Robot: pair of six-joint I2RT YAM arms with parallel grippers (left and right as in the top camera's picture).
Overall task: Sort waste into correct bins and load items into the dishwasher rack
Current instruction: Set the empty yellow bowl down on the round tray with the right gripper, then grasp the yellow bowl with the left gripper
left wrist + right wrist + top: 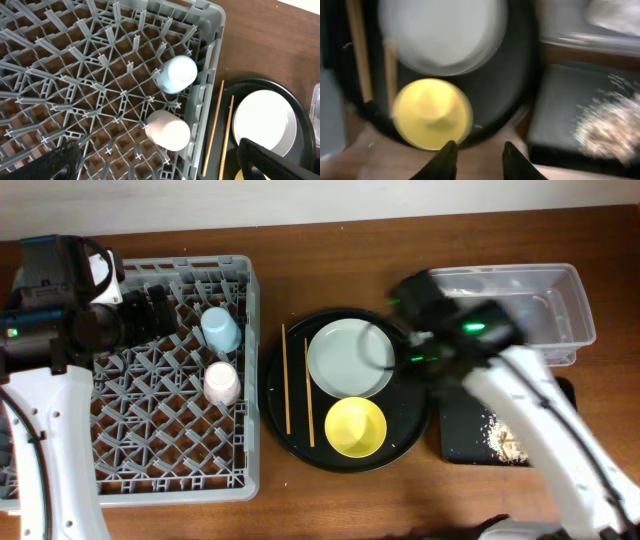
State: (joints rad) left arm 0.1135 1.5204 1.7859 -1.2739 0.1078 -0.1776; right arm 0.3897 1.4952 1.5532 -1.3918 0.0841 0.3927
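Observation:
The grey dishwasher rack (130,450) sits at the left and holds a light-blue cup (220,330) and a pink cup (222,383), both upside down; both also show in the left wrist view (176,74) (167,131). My left gripper (158,310) (165,170) hovers over the rack, wide open and empty. The pale plate (350,358), the yellow bowl (356,426) and two chopsticks (285,378) lie on a round black tray (410,435). My right gripper (410,330) (477,160) is open and empty, above that tray's right side. Tan scraps (505,438) lie in the black rectangular tray (465,442). No foil or tissue is clear.
The clear tub (560,305) stands at the back right, partly hidden by my right arm. The right wrist view is blurred; it shows the bowl (432,112), the plate (442,35) and the black rectangular tray (565,105). The table is brown wood.

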